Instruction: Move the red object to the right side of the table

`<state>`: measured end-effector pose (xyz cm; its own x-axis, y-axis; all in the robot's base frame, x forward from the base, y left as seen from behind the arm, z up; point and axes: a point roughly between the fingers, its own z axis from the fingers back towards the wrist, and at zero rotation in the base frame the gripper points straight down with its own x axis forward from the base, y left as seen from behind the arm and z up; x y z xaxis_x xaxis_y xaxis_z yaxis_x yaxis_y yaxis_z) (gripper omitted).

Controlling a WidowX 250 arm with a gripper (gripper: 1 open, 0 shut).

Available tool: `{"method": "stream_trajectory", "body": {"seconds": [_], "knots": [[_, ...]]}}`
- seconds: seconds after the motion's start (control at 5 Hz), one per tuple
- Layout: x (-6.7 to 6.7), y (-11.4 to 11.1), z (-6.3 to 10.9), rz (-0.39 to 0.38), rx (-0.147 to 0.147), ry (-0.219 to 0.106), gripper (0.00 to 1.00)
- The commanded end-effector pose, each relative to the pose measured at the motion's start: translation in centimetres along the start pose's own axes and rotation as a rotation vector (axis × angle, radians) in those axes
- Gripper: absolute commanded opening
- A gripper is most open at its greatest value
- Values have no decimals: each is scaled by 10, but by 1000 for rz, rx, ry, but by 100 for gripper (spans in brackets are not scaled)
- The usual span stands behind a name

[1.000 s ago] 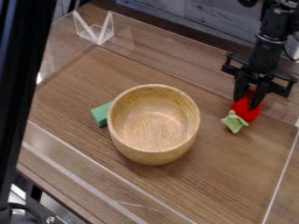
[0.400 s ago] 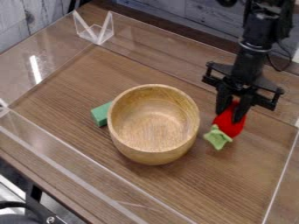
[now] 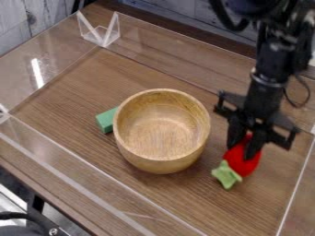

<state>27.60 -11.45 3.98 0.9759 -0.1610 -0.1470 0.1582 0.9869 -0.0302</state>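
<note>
The red object (image 3: 241, 162), a small strawberry-shaped toy with a pale green leafy cap at its lower end, hangs just above the table (image 3: 87, 97) at the right, close to the wooden bowl's right side. My gripper (image 3: 250, 144) comes down from above and is shut on the red object's upper end. The black arm rises toward the top right of the view.
A round wooden bowl (image 3: 163, 129) sits mid-table. A flat green piece (image 3: 107, 119) lies against its left side. Low clear acrylic walls (image 3: 50, 157) border the table, with a clear folded stand (image 3: 99, 29) at the back left.
The gripper has carried the red object toward the front of the table, along the bowl's right side. The bowl and green piece stay put.
</note>
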Motion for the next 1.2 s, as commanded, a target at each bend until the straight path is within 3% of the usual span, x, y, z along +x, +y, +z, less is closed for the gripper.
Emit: {"method": "stream_trajectory", "body": {"seconds": [0.0, 0.6, 1.0], "knots": [[-3, -6, 13, -18, -25, -85, 0], [-5, -15, -18, 16, -64, -53, 0], [-30, -17, -33, 28, -73, -19, 0]]}}
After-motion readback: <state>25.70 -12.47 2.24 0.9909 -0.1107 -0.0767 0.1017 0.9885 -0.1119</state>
